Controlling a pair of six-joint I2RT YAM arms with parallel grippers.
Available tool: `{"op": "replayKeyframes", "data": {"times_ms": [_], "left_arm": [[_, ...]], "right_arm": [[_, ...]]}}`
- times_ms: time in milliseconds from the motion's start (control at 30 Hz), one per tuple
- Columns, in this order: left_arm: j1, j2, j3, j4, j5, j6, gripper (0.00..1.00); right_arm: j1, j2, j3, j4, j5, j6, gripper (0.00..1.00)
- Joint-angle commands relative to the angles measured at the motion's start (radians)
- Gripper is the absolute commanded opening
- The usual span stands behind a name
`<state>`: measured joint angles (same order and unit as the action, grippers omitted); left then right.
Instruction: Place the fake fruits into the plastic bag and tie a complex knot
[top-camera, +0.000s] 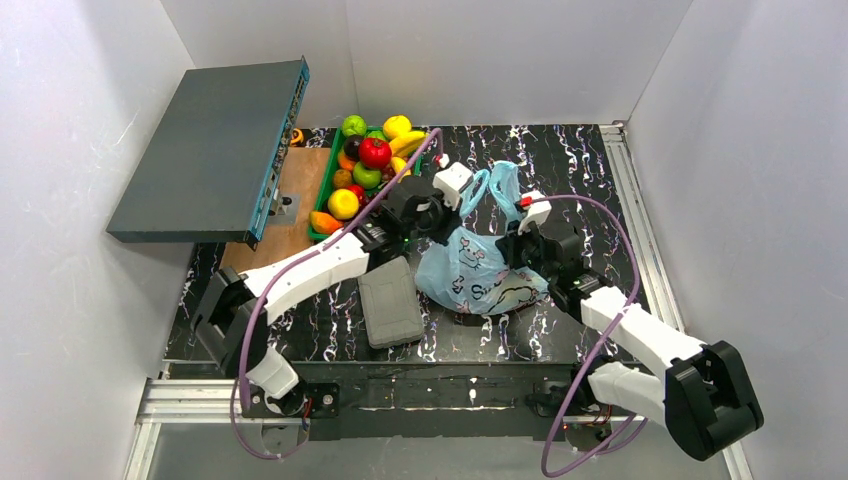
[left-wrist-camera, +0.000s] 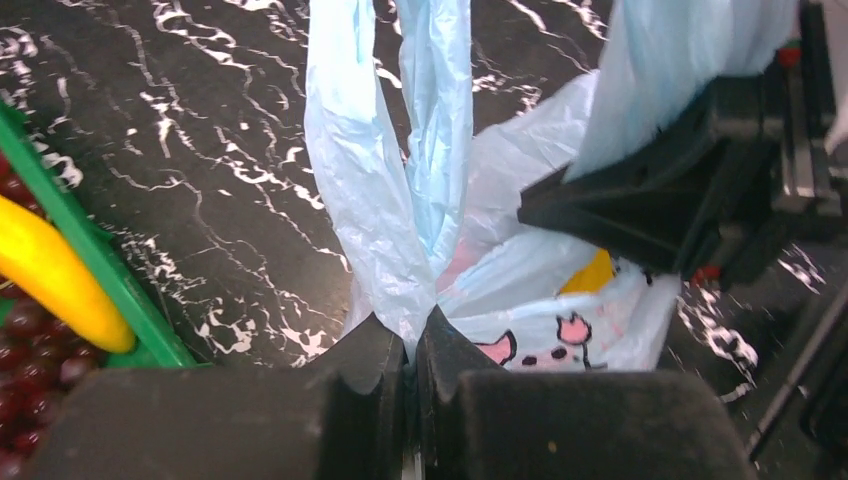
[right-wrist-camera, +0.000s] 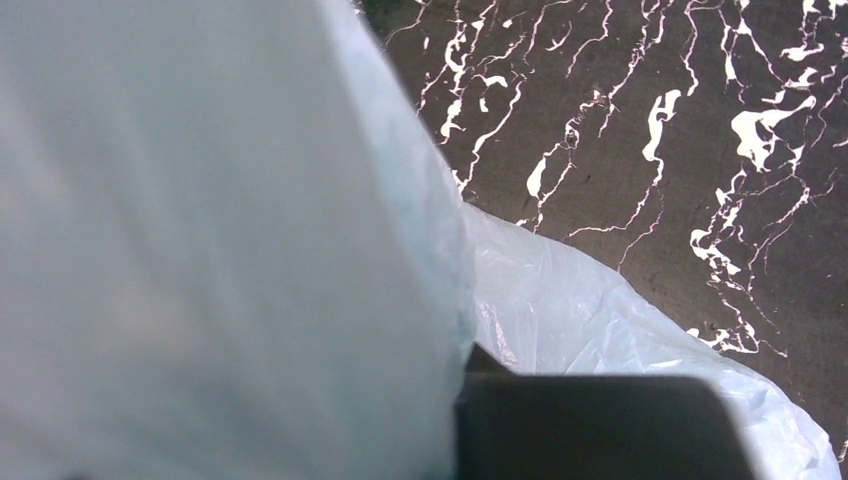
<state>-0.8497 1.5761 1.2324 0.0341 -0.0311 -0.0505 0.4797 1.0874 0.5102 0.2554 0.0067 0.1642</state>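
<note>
The light-blue plastic bag (top-camera: 478, 270) lies mid-table with its two handle loops (top-camera: 500, 185) pointing to the far side. My left gripper (left-wrist-camera: 412, 335) is shut on the base of the left handle (left-wrist-camera: 360, 150); from above it sits at the bag's left shoulder (top-camera: 463, 212). My right gripper (top-camera: 515, 235) is at the bag's right shoulder, shut on the other handle, whose plastic (right-wrist-camera: 200, 250) drapes over its fingers (right-wrist-camera: 600, 420). A yellow fruit (left-wrist-camera: 595, 275) shows through the bag. More fake fruits (top-camera: 370, 160) fill the green tray (top-camera: 325, 195). There is no knot yet.
A grey ribbed case (top-camera: 390, 300) lies just left of the bag, under my left arm. A large grey-blue panel (top-camera: 215, 150) overhangs the far left above a wooden board (top-camera: 300, 205). White walls enclose the table. A banana (left-wrist-camera: 50, 270) rests on the tray's edge.
</note>
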Motion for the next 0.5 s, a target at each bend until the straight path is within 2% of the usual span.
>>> {"op": "replayKeyframes", "data": {"times_ms": [0, 67, 133, 167, 333, 467], "left_arm": [[0.044, -0.111, -0.084, 0.066, 0.285, 0.046, 0.00], [0.049, -0.139, -0.128, 0.118, 0.298, 0.092, 0.00], [0.050, -0.157, -0.160, 0.164, 0.297, 0.109, 0.00], [0.051, -0.163, -0.169, 0.185, 0.297, 0.112, 0.00], [0.051, -0.159, -0.186, 0.233, 0.306, 0.134, 0.00], [0.052, -0.144, -0.177, 0.242, 0.285, 0.128, 0.00]], "right_arm": [[0.002, -0.056, 0.057, -0.084, -0.054, -0.073, 0.31], [0.002, -0.088, 0.064, -0.097, -0.076, -0.085, 0.59], [0.001, -0.122, 0.069, -0.112, -0.081, -0.093, 0.76], [0.000, -0.139, 0.072, -0.116, -0.084, -0.098, 0.81], [-0.029, -0.217, 0.060, -0.113, -0.091, -0.095, 0.90], [-0.033, -0.266, 0.058, -0.114, -0.066, -0.105, 0.91]]}}
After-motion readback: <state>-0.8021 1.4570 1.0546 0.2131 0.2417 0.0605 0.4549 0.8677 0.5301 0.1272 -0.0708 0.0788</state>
